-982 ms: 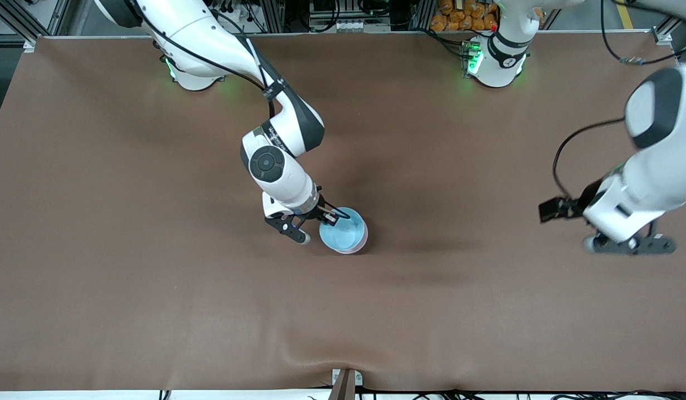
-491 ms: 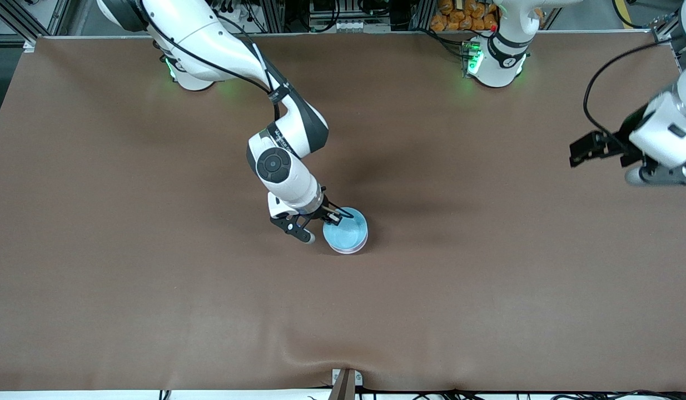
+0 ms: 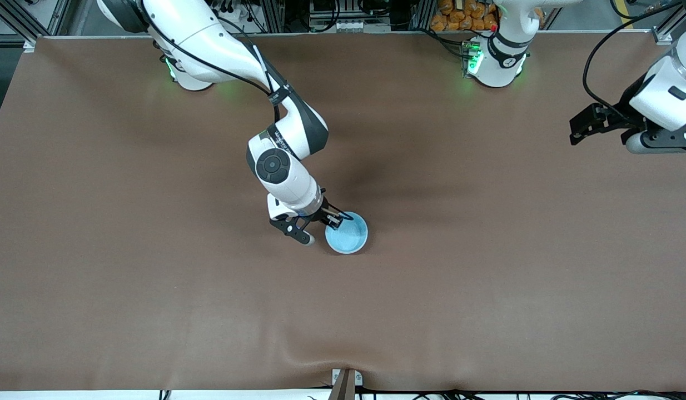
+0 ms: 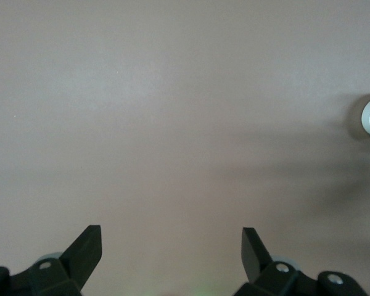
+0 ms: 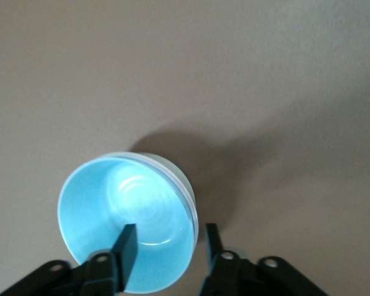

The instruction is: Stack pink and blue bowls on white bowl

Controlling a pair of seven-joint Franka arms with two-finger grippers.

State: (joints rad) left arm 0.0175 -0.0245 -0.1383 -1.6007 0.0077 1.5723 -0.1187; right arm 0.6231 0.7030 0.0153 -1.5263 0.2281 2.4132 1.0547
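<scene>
Two Franka arms work over your brown table. Your right arm reaches to mid-table; your left arm waits high over its own end. At mid-table sits the blue bowl, nested on the stack; a pale rim shows beneath it, but the pink and white bowls are otherwise hidden. The right gripper straddles the blue bowl's rim, fingers parted and apparently releasing. The left gripper hangs wide open, holding nothing. Stacking looks finished; next, lift straight up without snagging.

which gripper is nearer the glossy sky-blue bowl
Right. The right gripper straddles the glossy sky-blue bowl rim, fingers apart; the left gripper hangs open over the table's left-arm end.
</scene>
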